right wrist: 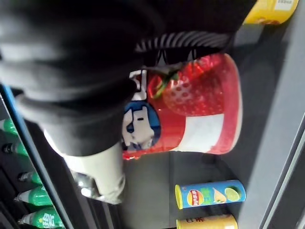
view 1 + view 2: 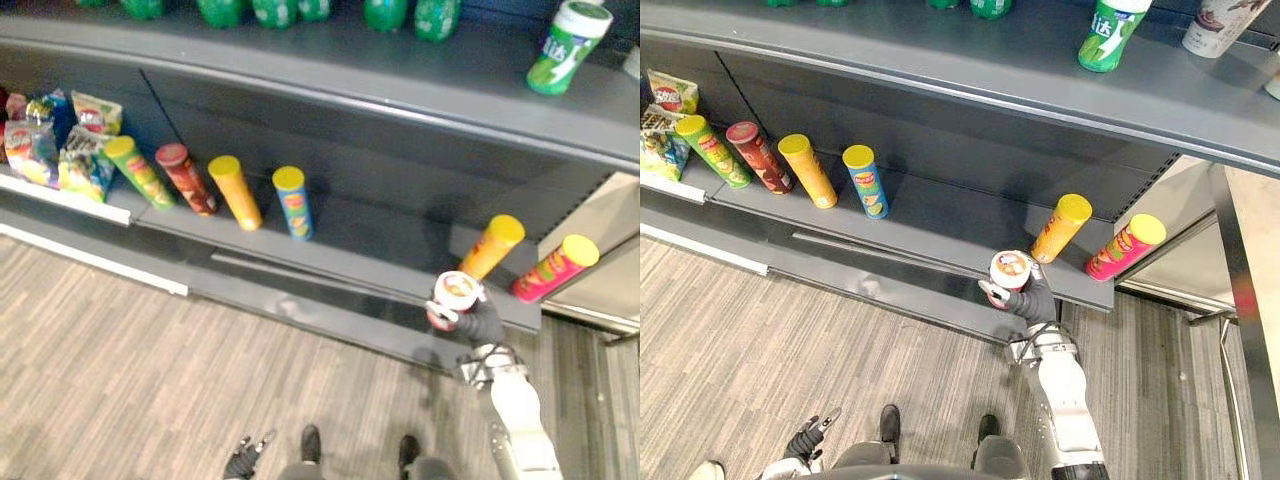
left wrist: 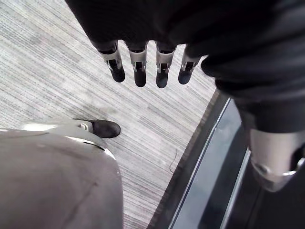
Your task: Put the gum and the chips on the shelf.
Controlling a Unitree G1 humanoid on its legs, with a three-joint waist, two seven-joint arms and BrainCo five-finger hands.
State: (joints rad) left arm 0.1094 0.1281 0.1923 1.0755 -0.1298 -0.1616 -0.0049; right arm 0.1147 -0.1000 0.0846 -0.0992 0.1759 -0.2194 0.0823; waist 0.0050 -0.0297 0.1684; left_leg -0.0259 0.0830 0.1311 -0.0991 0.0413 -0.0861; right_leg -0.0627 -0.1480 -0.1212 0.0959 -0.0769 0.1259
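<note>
The red tub [image 2: 1010, 270] is short and strawberry-printed with a pale lid, and by the look of it this is the gum. It sits in the right hand [image 2: 1033, 300], whose fingers are wrapped round its side. It is held at the front lip of the lower shelf [image 2: 940, 225], just in front of the orange can [image 2: 1060, 228]. From here I cannot tell whether its base touches the shelf.

I would judge it light and stiff: a hard wall under a glossy wrap that could slide if the hold slackens, but hardly breakable. The middle of the wall, below the lid, seems the sensible place to take it — high enough to steady it, low enough not to pop the top.

The orange can is the nearest obstacle, with a pink can [image 2: 1125, 247] just beyond it on the robot's right, so a push too deep could knock either over. To the left lies a broad bare stretch of shelf, then a row of a blue can [image 2: 865, 180], a yellow can [image 2: 808, 170], a red can [image 2: 758, 157] and a green can [image 2: 712, 150], with snack bags [image 2: 60, 140] past them. The upper shelf [image 2: 990, 70] overhangs all this, carrying a green-and-white bottle [image 2: 1112, 35] — it leaves little room to lift.

The left hand [image 2: 805, 440] hangs low over the floor, its fingers straight, apart and holding nothing.
</note>
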